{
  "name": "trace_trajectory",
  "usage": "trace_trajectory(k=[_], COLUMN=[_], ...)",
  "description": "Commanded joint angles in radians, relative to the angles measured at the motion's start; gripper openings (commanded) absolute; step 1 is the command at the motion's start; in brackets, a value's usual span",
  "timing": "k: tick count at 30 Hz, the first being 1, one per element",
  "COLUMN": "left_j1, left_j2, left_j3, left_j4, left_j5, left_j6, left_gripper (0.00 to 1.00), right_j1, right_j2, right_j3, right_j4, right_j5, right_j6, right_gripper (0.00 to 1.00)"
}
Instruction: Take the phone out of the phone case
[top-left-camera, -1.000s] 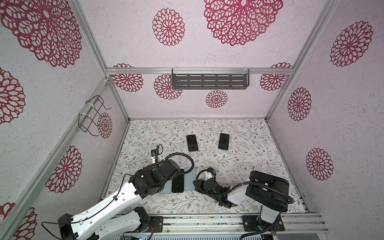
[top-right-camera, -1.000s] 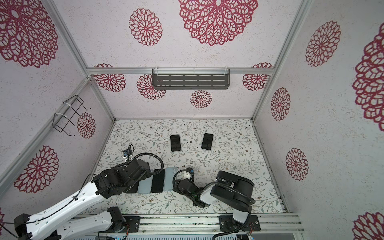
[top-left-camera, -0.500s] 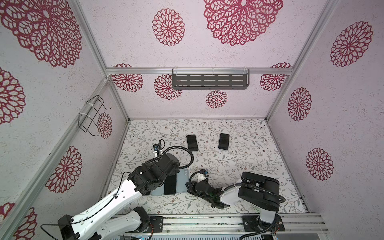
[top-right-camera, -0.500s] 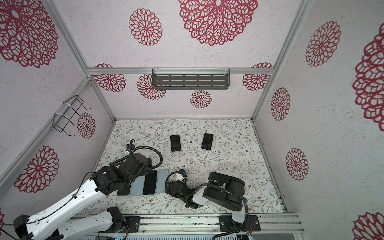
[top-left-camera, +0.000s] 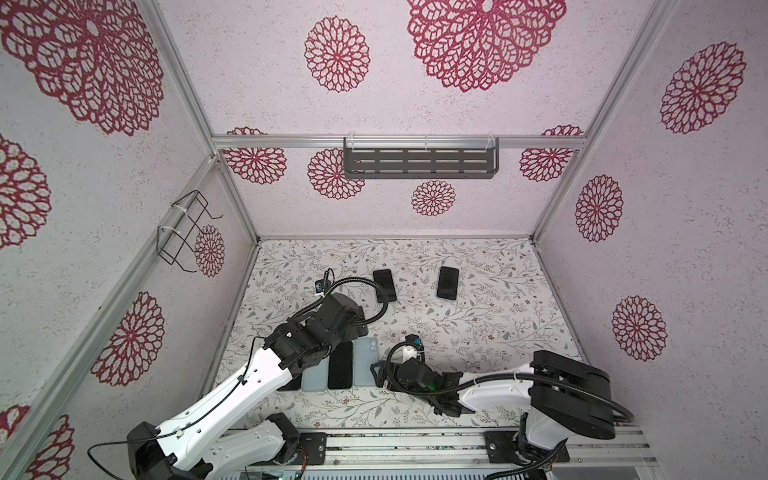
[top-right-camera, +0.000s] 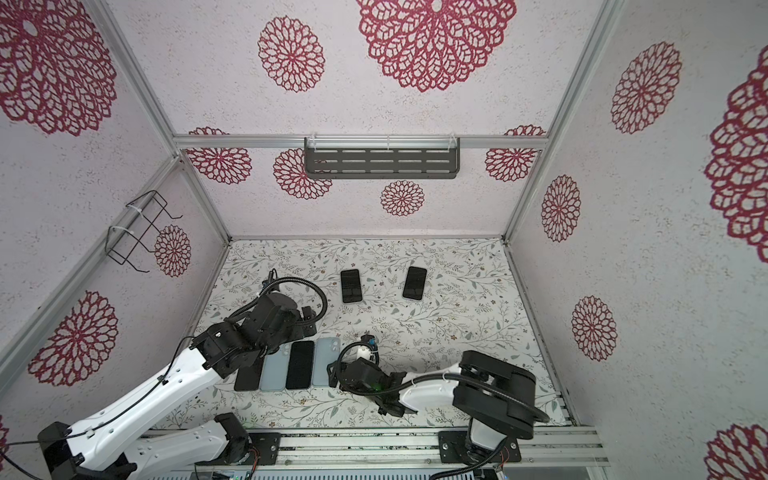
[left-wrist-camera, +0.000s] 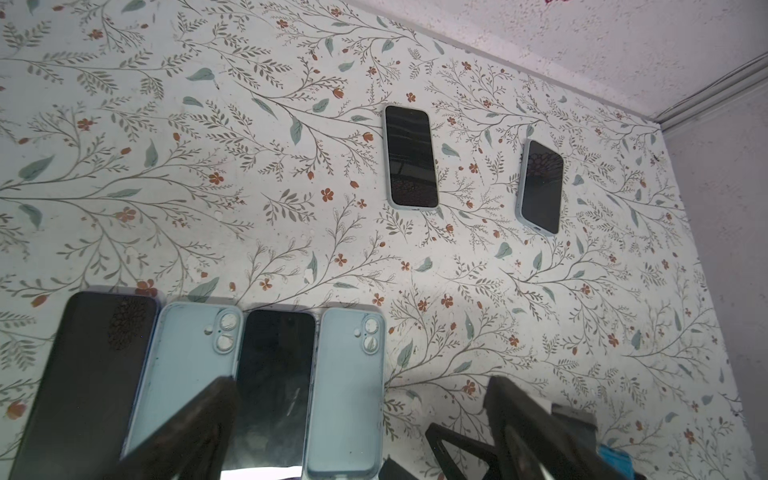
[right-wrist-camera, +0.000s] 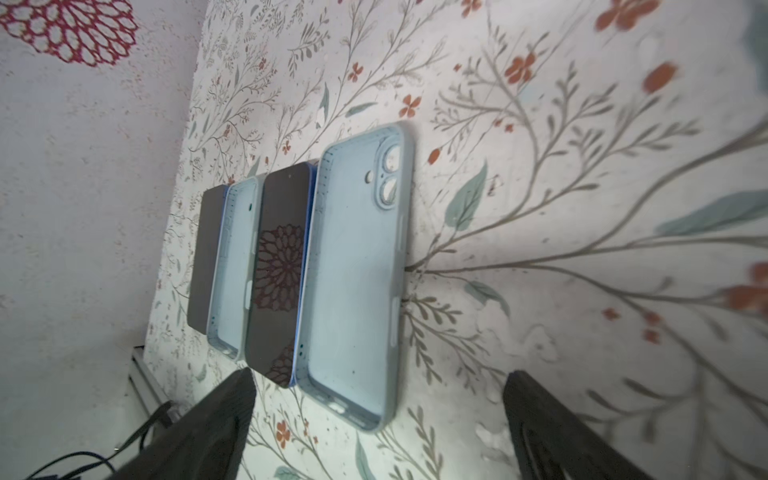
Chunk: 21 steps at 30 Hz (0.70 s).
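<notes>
Two phones in light blue phone cases lie far back on the table, one left of the other. Near the front runs a row: a bare black phone, an empty blue case, another bare phone and a second empty case. My right gripper is open at that last case's right side, fingers apart from it. Open and holding nothing, my left gripper hovers above the row.
The left wall runs close to the row's left end, and the front rail lies under both arm bases. A grey shelf hangs on the back wall, and a wire rack hangs on the left wall.
My right gripper has opened and let go of the rightmost empty case, after sliding it and the phone beside it leftwards. The left arm swung back and stays open.
</notes>
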Motion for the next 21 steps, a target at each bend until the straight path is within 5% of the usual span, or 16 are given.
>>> trace_trajectory(k=[1,10,21], left_j1=[0.061,0.091,0.078], left_j2=[0.025,0.075,0.098], left_j3=[-0.003,-0.041,-0.1], left_j4=[0.13,0.389,0.494], left_j5=[0.135,0.288,0.383], left_j6=[0.018,0.119,0.126], left_gripper=[0.97,0.97,0.97], right_j1=[-0.017,-0.423,-0.78], right_j2=[-0.148,-0.328,0.057], right_j3=[0.032,0.177,0.54], right_j4=[-0.302,-0.627,-0.662], right_j5=[0.118,0.046,-0.069], right_j6=[-0.165,-0.53,-0.843], right_gripper=[0.99,0.99,0.99])
